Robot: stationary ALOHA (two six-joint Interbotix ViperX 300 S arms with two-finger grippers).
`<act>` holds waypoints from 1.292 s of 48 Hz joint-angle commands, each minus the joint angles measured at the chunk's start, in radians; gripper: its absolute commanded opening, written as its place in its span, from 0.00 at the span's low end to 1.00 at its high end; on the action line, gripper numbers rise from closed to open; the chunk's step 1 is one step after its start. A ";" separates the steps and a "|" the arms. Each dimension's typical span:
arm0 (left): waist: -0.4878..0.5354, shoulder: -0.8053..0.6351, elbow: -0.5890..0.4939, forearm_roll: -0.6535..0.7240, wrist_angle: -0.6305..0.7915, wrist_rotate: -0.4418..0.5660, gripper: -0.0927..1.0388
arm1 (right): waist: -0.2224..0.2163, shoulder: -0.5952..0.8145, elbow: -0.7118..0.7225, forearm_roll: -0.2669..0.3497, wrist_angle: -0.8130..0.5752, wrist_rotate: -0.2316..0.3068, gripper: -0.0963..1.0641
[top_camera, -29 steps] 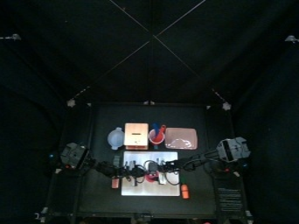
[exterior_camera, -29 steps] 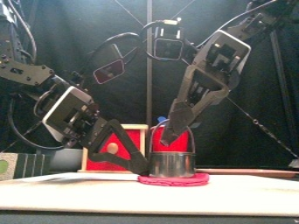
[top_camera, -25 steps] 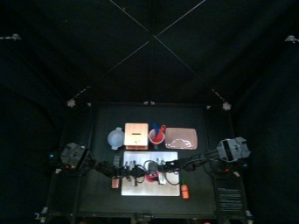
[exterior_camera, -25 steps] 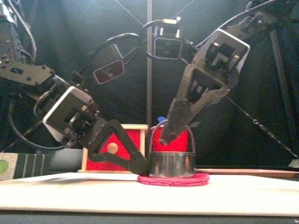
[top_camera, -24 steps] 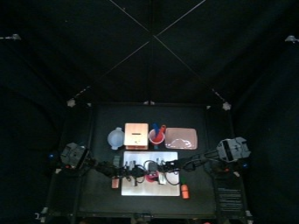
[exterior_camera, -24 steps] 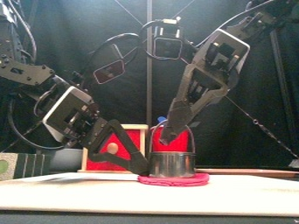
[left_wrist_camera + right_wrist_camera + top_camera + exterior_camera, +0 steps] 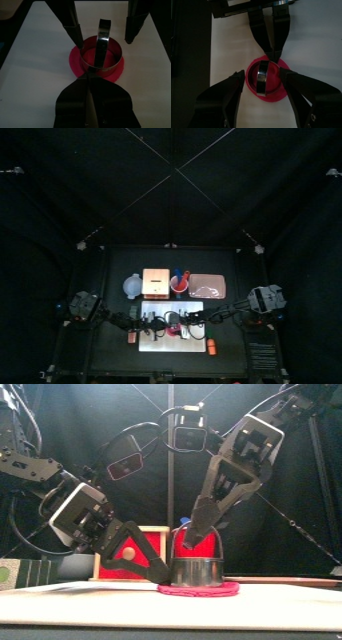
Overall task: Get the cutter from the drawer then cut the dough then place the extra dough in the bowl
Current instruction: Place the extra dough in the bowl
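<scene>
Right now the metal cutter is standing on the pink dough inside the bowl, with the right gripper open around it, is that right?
No: the left wrist view shows the cutter on the dough on the white board, not in the bowl. The right gripper is open around it.
</scene>
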 commanded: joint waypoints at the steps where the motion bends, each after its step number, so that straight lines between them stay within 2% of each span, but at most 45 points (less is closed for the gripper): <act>1: -0.003 -0.006 -0.014 -0.003 0.005 0.000 0.52 | -0.005 -0.017 -0.026 0.003 0.005 0.000 0.84; 24: -0.002 -0.006 -0.012 -0.015 0.018 0.000 0.52 | -0.012 -0.015 -0.041 0.008 0.023 -0.002 0.54; 41: -0.002 -0.006 -0.008 -0.029 0.021 0.000 0.52 | -0.018 -0.040 -0.064 0.005 0.066 -0.002 0.52; 62: 0.002 -0.006 -0.011 -0.029 0.055 -0.002 0.52 | -0.041 -0.137 -0.080 -0.012 0.121 -0.002 0.52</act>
